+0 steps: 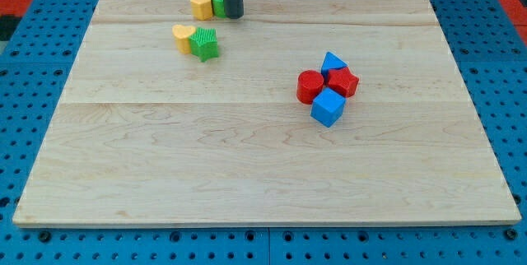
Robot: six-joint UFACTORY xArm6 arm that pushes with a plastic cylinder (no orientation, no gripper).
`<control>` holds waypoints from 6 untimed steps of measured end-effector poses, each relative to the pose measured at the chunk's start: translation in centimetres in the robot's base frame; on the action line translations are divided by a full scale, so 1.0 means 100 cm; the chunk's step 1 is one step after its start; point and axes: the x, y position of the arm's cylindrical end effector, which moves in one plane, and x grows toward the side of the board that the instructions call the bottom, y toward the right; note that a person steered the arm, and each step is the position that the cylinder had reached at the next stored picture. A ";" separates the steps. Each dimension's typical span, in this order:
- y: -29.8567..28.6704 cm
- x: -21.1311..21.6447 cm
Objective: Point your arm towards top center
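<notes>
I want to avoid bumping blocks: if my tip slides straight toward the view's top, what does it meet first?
Probably nothing. My tip sits near the board's top edge, with the green block touching its left side and the yellow block beyond. Depth is uncertain.

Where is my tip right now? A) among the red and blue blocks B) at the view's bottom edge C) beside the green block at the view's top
C: my tip sits beside the small green block, right of the yellow block, near the wooden board's top edge.
</notes>
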 end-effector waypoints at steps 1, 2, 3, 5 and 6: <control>0.000 -0.011; 0.013 -0.007; 0.052 -0.006; 0.048 -0.047; 0.039 -0.048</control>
